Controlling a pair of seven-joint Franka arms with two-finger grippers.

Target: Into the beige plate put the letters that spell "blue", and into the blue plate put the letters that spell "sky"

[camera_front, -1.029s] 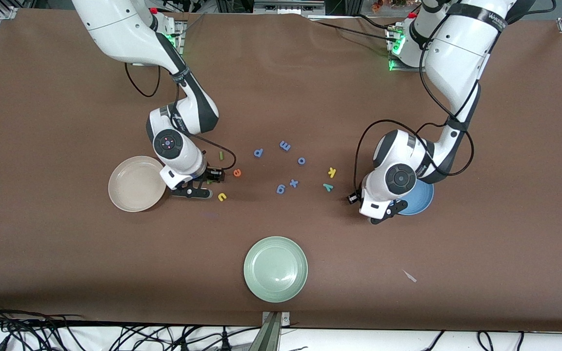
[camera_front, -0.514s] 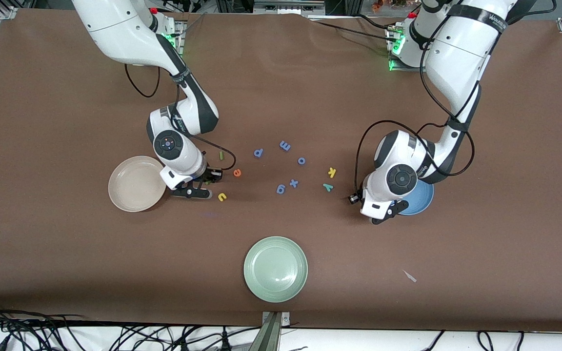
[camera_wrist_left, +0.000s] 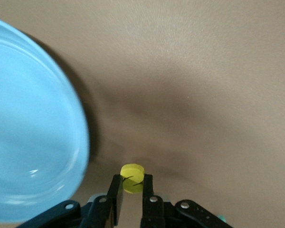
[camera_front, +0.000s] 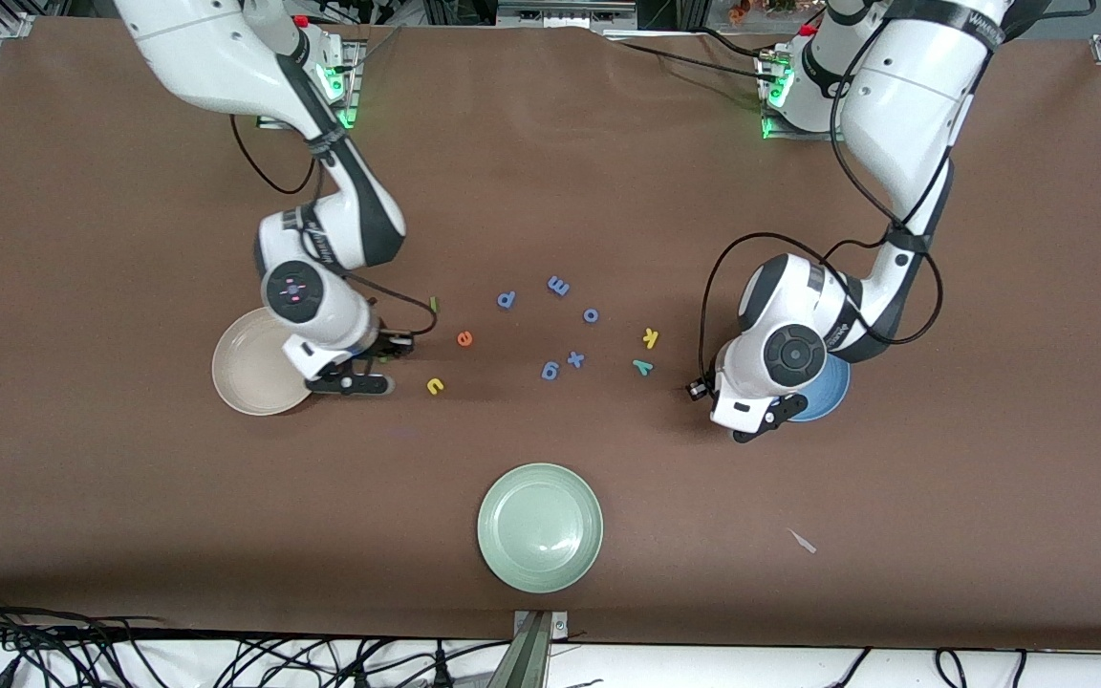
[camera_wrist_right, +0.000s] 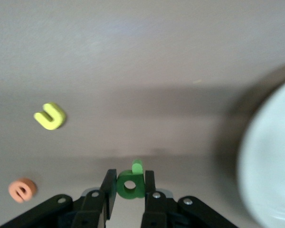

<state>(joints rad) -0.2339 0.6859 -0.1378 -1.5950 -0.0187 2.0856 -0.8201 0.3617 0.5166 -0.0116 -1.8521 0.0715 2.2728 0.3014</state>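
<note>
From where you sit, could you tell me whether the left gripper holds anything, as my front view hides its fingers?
Observer: Yes, the left gripper is shut on a yellow letter; I can't read which.
Operator: Is it over the blue plate?
Observer: No, it is beside the blue plate, over bare table.
Operator: And the right gripper?
Observer: The right gripper is shut on the green d, beside the beige plate, not over it.
</note>
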